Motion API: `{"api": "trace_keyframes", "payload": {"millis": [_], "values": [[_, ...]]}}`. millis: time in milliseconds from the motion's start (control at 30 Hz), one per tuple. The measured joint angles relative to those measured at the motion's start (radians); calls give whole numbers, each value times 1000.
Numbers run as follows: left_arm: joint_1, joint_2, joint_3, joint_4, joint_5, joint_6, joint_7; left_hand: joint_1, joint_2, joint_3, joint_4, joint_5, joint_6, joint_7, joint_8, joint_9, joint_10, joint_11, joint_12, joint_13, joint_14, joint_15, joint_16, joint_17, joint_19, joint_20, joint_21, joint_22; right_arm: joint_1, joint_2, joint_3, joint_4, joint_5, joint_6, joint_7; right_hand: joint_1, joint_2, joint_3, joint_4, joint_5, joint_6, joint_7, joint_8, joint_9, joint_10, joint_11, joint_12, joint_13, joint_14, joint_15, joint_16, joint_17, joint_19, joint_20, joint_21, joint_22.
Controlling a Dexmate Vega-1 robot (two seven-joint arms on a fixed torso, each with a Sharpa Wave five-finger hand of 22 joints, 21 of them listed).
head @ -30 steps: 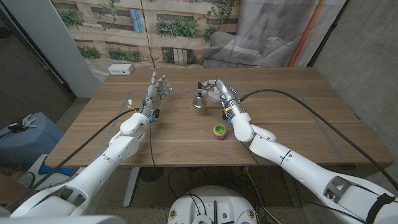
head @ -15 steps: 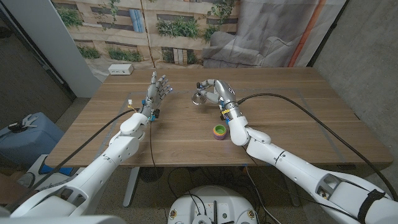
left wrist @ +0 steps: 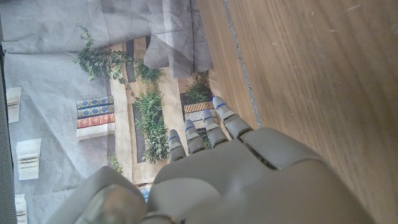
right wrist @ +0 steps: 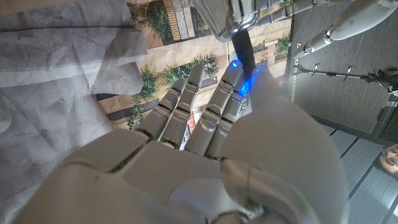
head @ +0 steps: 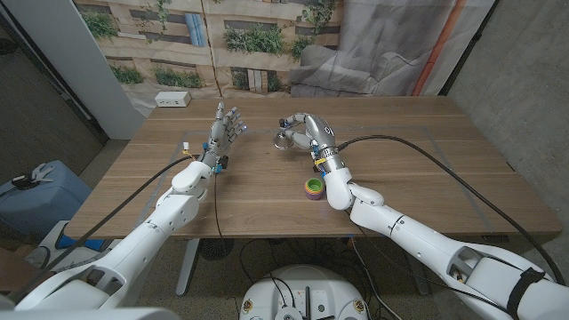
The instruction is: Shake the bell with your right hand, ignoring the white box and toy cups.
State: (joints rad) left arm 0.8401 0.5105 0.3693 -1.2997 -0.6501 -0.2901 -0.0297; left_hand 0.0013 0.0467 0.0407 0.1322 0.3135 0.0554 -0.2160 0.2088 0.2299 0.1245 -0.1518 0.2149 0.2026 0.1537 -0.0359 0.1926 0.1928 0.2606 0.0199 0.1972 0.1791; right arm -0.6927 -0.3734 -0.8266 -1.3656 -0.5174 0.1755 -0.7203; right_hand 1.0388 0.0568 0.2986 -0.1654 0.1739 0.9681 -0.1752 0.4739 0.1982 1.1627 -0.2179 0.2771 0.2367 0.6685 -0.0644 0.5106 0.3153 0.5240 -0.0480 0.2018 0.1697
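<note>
Toward the table's [head: 444, 178] near edge sit the stacked toy cups [head: 312, 188], beyond them the right hand [head: 307, 132] grips the bell [head: 284, 139] mid-table, lifted and tilted, the left hand [head: 226, 127] stands empty with fingers apart, and the white box [head: 172, 100] lies at the far left corner.

Soft, even daylight covers my table [head: 267, 187]; shadows stay faint. My head view bows at its edges. Blue glare glows on my right hand [right wrist: 205, 143], blurred close up.
</note>
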Motion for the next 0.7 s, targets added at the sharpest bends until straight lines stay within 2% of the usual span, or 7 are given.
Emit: {"api": "trace_keyframes", "payload": {"millis": [233,500,533,700], "values": [[0,0,0,0,0,0,0,0,0,0,0,0,0,0,0,0,0,0,0,0,0,0,0,0,0,0,0,0,-15,-15,16,-51,51,-31,77,-4,3,-8,8,0,0,0,0,4,-4,4,-2,3,0,0,-5,-4,0,0,0,0],[0,0,0,0,0,0,0,0,0,0,0,0,0,0,0,0,0,0,0,0,0,0,0,0,0,0,0,0,-34,-35,43,-121,129,-78,190,-30,8,-15,21,-1,0,0,-2,8,-5,5,-4,3,0,0,-12,-5,0,0,0,0],[0,0,0,0,0,0,0,0,0,0,0,0,0,0,0,0,0,0,0,0,0,0,0,0,0,0,0,0,-36,-39,47,-131,143,-84,208,-38,1,-16,23,-1,0,0,-2,7,-5,5,-4,3,0,0,-12,-8,0,0,0,0],[0,0,0,0,0,0,0,0,0,0,0,0,0,0,0,0,0,0,0,0,0,0,0,0,0,0,0,0,-45,-51,60,-160,188,-101,265,-51,11,-20,26,-1,0,0,-2,6,-5,5,-4,7,0,0,-12,-9,0,0,0,0]]}}
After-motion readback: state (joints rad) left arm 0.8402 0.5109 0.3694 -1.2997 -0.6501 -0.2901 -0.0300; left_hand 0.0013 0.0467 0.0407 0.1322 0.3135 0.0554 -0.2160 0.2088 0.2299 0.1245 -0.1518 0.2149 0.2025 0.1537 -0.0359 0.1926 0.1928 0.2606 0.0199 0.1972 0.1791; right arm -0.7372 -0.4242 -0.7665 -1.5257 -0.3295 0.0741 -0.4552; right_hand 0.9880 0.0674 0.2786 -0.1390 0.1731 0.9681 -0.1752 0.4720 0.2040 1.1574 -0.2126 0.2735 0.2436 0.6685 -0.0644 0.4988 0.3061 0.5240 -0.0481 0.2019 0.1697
